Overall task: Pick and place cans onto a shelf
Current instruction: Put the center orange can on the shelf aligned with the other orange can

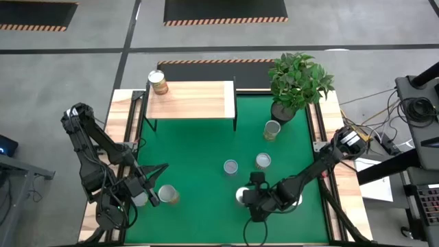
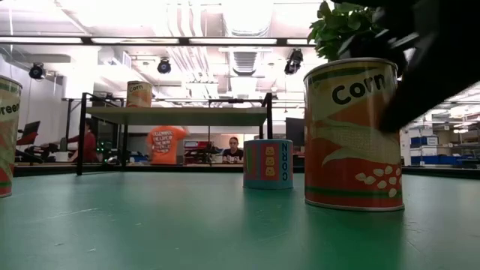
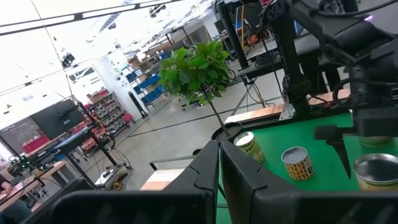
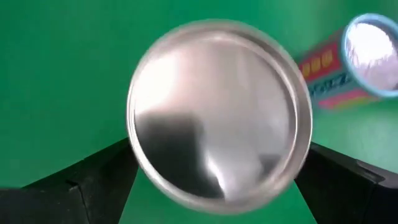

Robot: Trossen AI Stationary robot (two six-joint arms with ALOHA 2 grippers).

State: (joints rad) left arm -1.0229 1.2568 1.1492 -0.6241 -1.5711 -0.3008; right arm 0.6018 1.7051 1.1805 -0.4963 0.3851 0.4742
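A corn can (image 2: 352, 135) stands upright on the green mat at the near middle; its silvery top fills the right wrist view (image 4: 221, 112). My right gripper (image 1: 248, 199) is open above it, pointing down, with one finger on each side of the can. My left gripper (image 1: 152, 186) is shut and empty at the near left, beside another upright can (image 1: 167, 195). One can (image 1: 158, 82) stands on the left end of the wood-topped shelf (image 1: 195, 101). Five more cans (image 1: 230, 167) (image 1: 263, 160) (image 1: 272, 129) stand on the mat. My right gripper's fingers (image 4: 93, 180) stand on two opposite sides of the corn can's upper wall, coming from above. I cannot tell whether they touch it. The can stands upright with its base on the mat (image 2: 352, 204).
A potted plant (image 1: 298, 82) stands at the far right corner, next to the shelf. A blue-labelled can (image 4: 367, 62) is close beside the corn can. There is open mat (image 1: 199, 147) between the shelf and the cans. People sit in the room beyond the table.
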